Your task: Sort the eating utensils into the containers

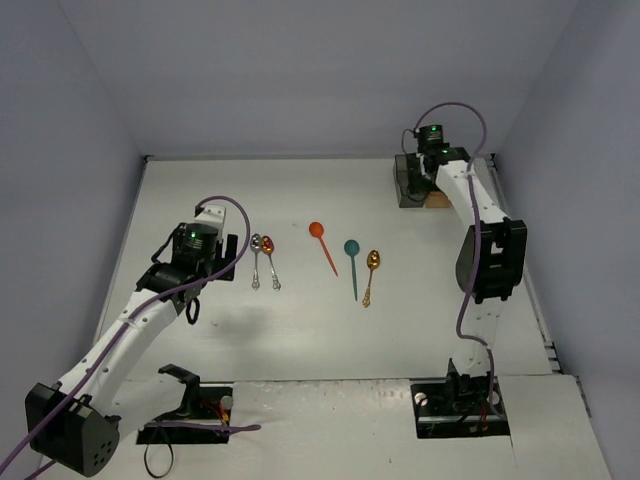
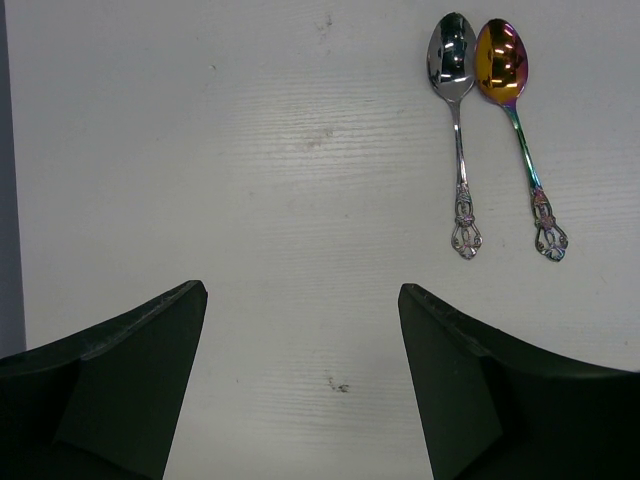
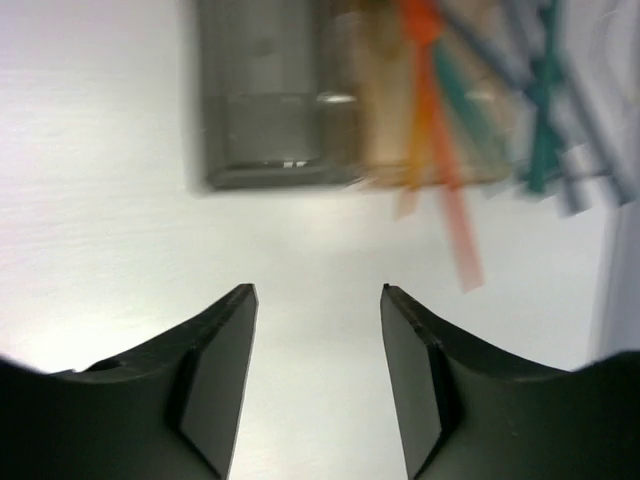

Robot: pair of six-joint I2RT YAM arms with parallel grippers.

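A silver spoon (image 1: 256, 258) and a gold-bowled spoon (image 1: 270, 260) lie side by side on the table; both show in the left wrist view, silver (image 2: 456, 120) and gold (image 2: 515, 120). An orange spoon (image 1: 323, 245), a teal spoon (image 1: 353, 265) and a gold spoon (image 1: 370, 275) lie mid-table. My left gripper (image 1: 232, 255) (image 2: 302, 300) is open and empty, just left of the spoon pair. My right gripper (image 1: 412, 180) (image 3: 318, 292) is open and empty at the containers (image 1: 415, 190). The right wrist view shows the dark grey bin (image 3: 265, 110) empty and the orange-tan bin (image 3: 430, 110) holding orange and teal utensils.
The white table (image 1: 300, 330) has walls on the left, back and right. The arm bases (image 1: 460, 400) sit at the near edge. The containers stand at the back right beside the right arm.
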